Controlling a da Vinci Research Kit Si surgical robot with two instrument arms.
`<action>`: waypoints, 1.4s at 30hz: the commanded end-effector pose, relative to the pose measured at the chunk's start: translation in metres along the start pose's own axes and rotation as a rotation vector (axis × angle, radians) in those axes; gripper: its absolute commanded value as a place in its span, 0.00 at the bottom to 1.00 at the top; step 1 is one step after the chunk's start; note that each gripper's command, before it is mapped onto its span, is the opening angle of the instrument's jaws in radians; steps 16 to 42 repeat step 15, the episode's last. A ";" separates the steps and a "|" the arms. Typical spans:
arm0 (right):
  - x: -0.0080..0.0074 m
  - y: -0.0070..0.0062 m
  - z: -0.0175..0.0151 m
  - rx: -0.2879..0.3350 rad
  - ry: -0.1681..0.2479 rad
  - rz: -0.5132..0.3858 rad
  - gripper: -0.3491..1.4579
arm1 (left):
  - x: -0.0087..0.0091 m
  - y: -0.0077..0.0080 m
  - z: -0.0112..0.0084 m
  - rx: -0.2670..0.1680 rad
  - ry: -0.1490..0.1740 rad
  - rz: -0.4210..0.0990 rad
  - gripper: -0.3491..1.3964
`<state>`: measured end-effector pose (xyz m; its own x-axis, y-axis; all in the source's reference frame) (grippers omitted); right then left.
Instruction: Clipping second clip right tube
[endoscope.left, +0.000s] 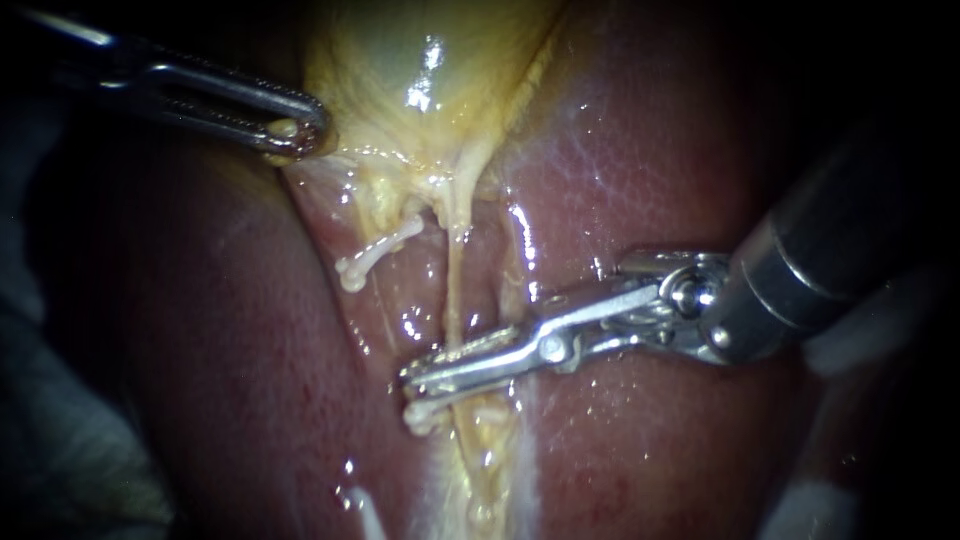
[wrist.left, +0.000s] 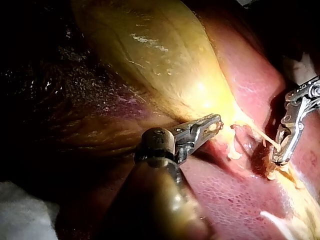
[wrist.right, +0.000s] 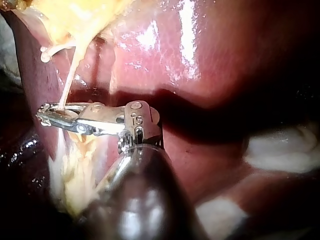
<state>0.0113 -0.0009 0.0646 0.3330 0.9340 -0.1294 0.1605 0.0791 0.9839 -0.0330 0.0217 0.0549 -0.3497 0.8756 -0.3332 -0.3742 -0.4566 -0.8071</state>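
Note:
The yellow gallbladder (endoscope.left: 420, 60) lies at the top over the red liver (endoscope.left: 650, 150). My left instrument (endoscope.left: 295, 135) comes in from the upper left, and its jaws are shut on the gallbladder's lower edge, holding it up. A thin pale right tube (endoscope.left: 453, 290) runs down from the gallbladder. My right instrument (endoscope.left: 415, 380) reaches across it from the right with its jaws shut on the tube, which the right wrist view shows entering between them (wrist.right: 45, 114). One white clip (endoscope.left: 420, 416) sits just below those jaws. Another clip (endoscope.left: 372, 257) crosses the left tube higher up.
Yellow fatty tissue (endoscope.left: 480, 470) trails down below the clips. White gauze (endoscope.left: 800, 510) lies at the lower right, and more gauze (wrist.right: 280, 150) shows beside the right instrument's shaft. Dark surroundings border the liver on the left.

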 end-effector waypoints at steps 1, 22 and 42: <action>0.0000 0.0000 0.0000 0.001 -0.002 -0.002 0.00 | 0.0000 0.0000 0.0000 0.000 0.000 0.000 0.00; -0.0002 0.0003 -0.0001 0.005 -0.010 -0.004 0.00 | 0.0000 0.0000 0.0001 0.000 0.000 0.000 0.00; -0.0002 0.0003 -0.0001 0.005 -0.010 -0.004 0.00 | 0.0000 0.0000 0.0001 0.000 0.000 0.000 0.00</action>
